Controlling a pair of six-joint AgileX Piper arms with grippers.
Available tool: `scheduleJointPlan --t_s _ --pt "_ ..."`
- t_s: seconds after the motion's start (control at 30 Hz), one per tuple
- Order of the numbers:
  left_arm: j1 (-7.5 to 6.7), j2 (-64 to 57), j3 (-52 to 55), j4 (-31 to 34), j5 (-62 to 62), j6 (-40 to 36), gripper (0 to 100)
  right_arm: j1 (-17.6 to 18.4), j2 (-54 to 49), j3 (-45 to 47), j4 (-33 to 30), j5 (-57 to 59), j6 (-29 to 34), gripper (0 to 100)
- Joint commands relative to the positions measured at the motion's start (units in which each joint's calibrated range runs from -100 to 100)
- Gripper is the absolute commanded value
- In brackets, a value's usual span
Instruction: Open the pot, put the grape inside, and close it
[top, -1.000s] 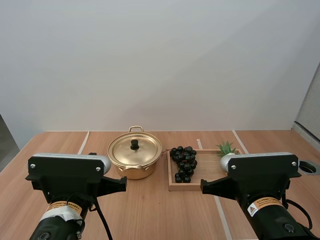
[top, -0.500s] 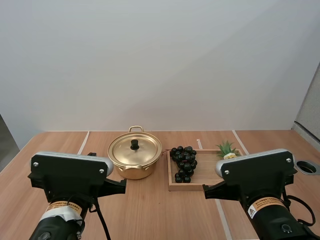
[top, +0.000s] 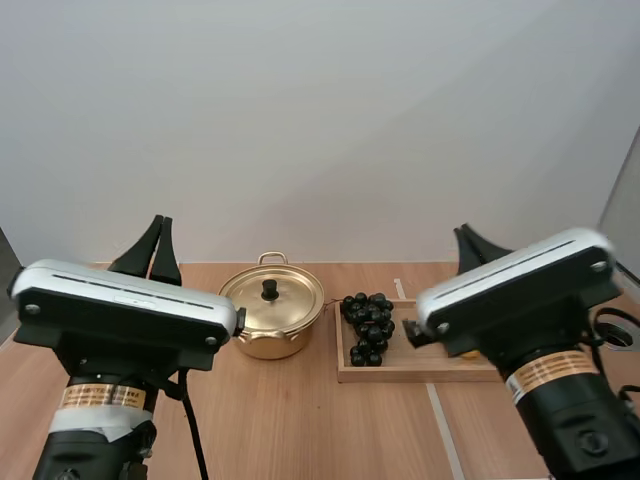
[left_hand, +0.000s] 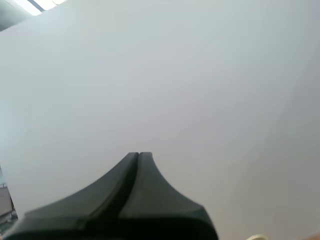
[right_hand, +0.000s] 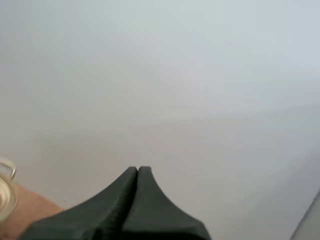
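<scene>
Round pot (top: 270, 318), shiny gold metal, loop handles; lid (top: 272, 297) on, black knob (top: 269, 290). It stands mid-bench (top: 300, 420), a wood-grain top with pale lines. Dark glossy grapes (top: 367, 325) lie in a bunch at the left end of a shallow wooden tray (top: 400, 372), just right of the pot.

Arms: left gripper (left_hand: 138, 155) pressed together as one black wedge, tips up, left of pot, holding nothing. The right gripper (right_hand: 137, 170) likewise, right of the grapes. Orange label bands (top: 100, 397) on both arms, writing unreadable. The right arm (top: 520, 300) hides the tray's right end.
</scene>
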Motion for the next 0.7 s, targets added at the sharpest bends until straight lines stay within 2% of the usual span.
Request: scheduleJointPlan --t_s 0.0,0.13,0.23,0.33,0.5,0.67 --pt "-0.13 -0.3 -5.0 -11.9 0.3 1.9 0 0.0 0.7 -7.8 15.0 11.3 0.0 0" --pt "-0.13 0.3 -11.7 -14.0 13.4 3.1 0 0.0 4.9 -15.1 18.5 17.9 0.0 0" --pt "-0.13 3.2 -18.4 -18.0 17.5 3.1 0 0.0 10.1 -23.5 21.3 26.2 0.0 0" --pt "-0.13 8.2 -27.8 -18.9 23.1 3.1 0 0.0 16.5 -33.5 23.4 37.8 0.0 0" --pt "-0.13 18.3 -45.3 -18.8 41.9 1.5 0 0.0 27.9 -53.4 24.4 56.7 0.0 0" --pt "-0.13 27.2 -61.3 -17.4 44.2 0.1 0 0.0 36.8 -73.2 24.4 67.4 0.0 0"
